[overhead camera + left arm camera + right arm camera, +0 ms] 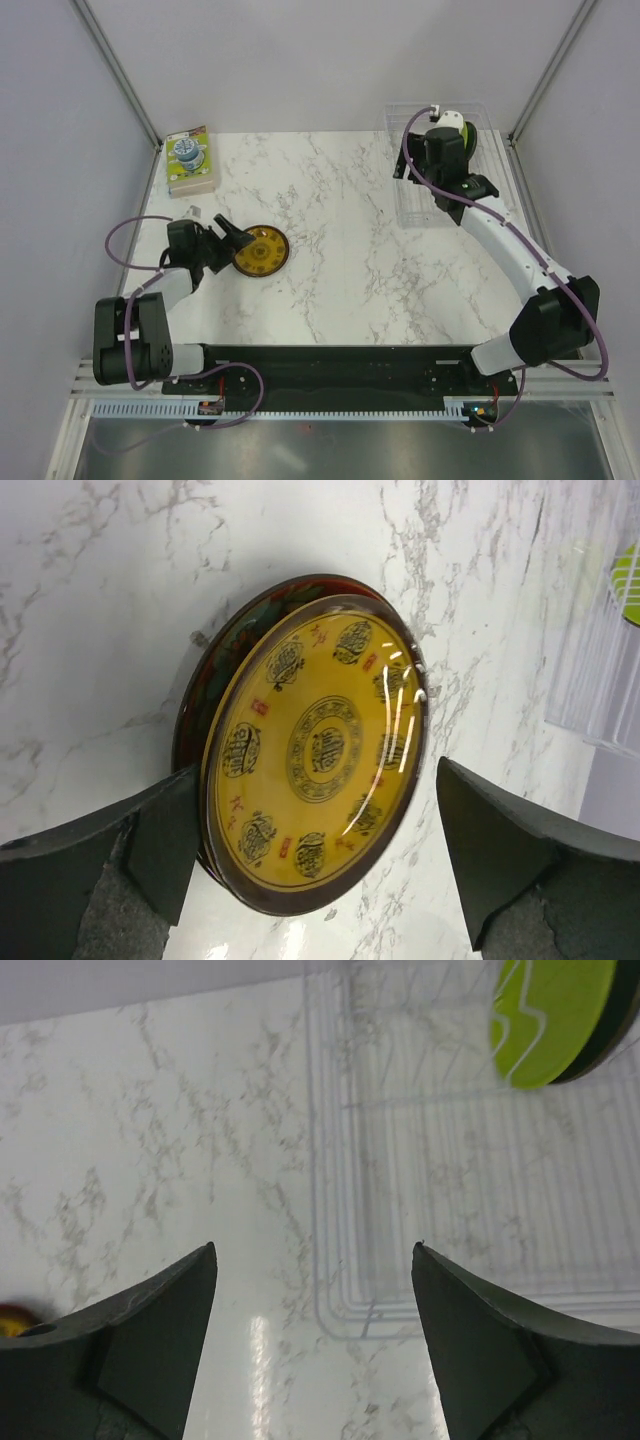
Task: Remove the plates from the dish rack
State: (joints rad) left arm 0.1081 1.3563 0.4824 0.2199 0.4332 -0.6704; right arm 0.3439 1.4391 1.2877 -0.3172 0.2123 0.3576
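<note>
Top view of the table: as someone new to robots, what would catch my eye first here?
The yellow-gold plate sits on a red plate on the marble table at left, the open left gripper straddling it. At far right, a lime green plate stands in the clear dish rack, with the right gripper open above the rack.

Open marble table (340, 230) runs between the yellow-patterned plate (261, 250) at left and the dish rack (450, 1210) at far right. The rack's near slats stand free. The lime green plate (550, 1020) blocks its far end. A box (190, 160) occupies the far-left corner.
</note>
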